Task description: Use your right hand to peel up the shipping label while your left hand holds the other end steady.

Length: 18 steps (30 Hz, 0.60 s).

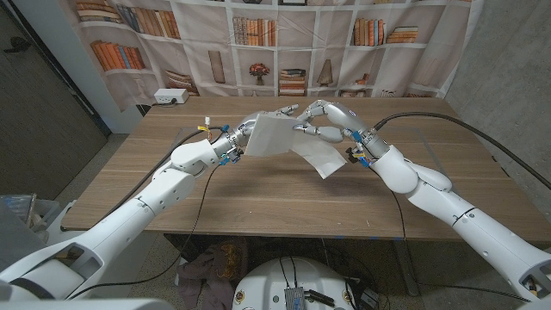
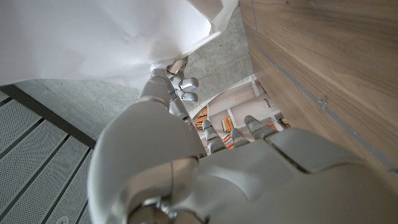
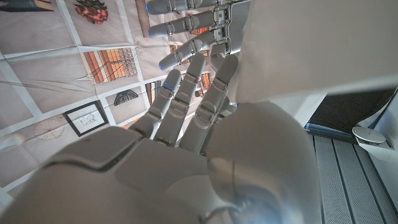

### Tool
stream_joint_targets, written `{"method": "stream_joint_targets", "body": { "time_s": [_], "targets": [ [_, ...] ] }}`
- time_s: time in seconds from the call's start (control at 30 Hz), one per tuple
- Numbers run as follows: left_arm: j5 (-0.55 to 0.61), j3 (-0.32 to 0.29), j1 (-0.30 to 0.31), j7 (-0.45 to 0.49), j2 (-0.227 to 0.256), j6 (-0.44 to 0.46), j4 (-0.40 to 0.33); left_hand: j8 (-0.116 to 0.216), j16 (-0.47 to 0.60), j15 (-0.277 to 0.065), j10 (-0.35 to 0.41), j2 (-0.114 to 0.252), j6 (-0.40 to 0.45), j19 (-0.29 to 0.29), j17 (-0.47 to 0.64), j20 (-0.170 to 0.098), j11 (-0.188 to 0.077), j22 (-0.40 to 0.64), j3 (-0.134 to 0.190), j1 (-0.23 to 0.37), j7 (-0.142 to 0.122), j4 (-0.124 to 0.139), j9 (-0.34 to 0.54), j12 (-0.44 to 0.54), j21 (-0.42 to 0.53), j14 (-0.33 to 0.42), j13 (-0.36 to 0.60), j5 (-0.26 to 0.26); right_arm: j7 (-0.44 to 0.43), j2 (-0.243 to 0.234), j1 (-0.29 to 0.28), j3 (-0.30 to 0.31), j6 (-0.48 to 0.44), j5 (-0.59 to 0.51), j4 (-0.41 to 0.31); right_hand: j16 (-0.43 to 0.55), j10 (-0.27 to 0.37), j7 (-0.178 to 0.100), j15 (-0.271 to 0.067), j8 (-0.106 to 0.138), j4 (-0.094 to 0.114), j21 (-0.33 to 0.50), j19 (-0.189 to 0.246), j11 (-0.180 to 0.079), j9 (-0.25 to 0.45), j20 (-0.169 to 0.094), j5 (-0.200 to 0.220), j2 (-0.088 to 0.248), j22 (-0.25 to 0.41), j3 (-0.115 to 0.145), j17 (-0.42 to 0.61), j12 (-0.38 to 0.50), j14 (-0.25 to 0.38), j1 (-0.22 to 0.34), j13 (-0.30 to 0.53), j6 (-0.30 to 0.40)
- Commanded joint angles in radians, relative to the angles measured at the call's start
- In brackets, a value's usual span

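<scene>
Spanning the gap above the bench [image 1: 258, 185], the label [image 1: 288, 142] ran crosswise, its left end at the still-open left hand [image 1: 245, 131] and the right hand [image 1: 325, 120] pinching the opposite end.

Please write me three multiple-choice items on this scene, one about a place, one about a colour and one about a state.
1. Where is the shipping label?
A. Lying flat on the table
B. Held up above the table by the right hand
C. On the floor

2. What colour is the shipping label?
A. White
B. Yellow
C. Blue

3. What is the left hand doing?
A. Resting on the table away from the label
B. Starting to close on one end of the label
C. Holding a book

Answers: 1 B, the head view shows the sheet lifted off the wooden table, with the right hand at its other end. 2 A, the sheet is plain white. 3 B, its fingers are only starting to close on the sheet's edge in the head view.
</scene>
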Motion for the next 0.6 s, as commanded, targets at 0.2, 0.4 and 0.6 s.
{"method": "stream_joint_targets", "body": {
  "time_s": [0.2,0.4,0.6],
  "targets": [
    [-0.043,-0.009,0.020,-0.011,-0.003,0.017,-0.014,0.015,0.004,-0.025,0.018,0.006,0.066,-0.003,0.004,0.015,-0.005,0.002,0.013,0.011,0.071,0.003,0.038,0.010,0.005,-0.010,0.003,0.007,-0.002,-0.001,-0.006,0.003,-0.018,-0.001,-0.006,0.003,0.009,0.000,-0.119,-0.004,-0.006,-0.004,0.004,0.001,0.005,-0.138,0.004,0.011,0.003,0.006,0.004,-0.004,-0.003,0.003,0.003,0.008],
    [-0.046,-0.015,0.032,-0.001,0.000,0.017,-0.027,0.020,0.005,-0.024,0.026,0.009,0.057,-0.003,0.005,0.016,-0.007,0.002,0.016,0.011,0.069,0.008,0.047,0.011,0.005,-0.010,0.004,0.010,-0.003,-0.001,-0.004,0.001,-0.018,0.000,-0.003,0.002,0.010,0.000,-0.119,-0.003,-0.006,-0.004,0.004,0.001,0.006,-0.139,0.003,0.011,0.003,0.006,0.003,-0.004,-0.003,0.003,0.003,0.009],
    [-0.045,-0.026,0.042,0.021,0.009,0.023,-0.041,0.027,0.005,-0.026,0.030,0.010,0.056,-0.003,0.005,0.013,-0.006,0.002,0.017,0.009,0.067,0.011,0.053,0.011,0.005,-0.010,0.005,0.011,-0.009,-0.002,-0.005,0.003,-0.017,-0.004,0.000,0.002,0.010,0.000,-0.119,-0.003,-0.006,-0.005,0.004,0.001,0.005,-0.139,0.003,0.011,0.004,0.007,0.002,-0.003,-0.002,0.003,0.004,0.010]
  ]
}}
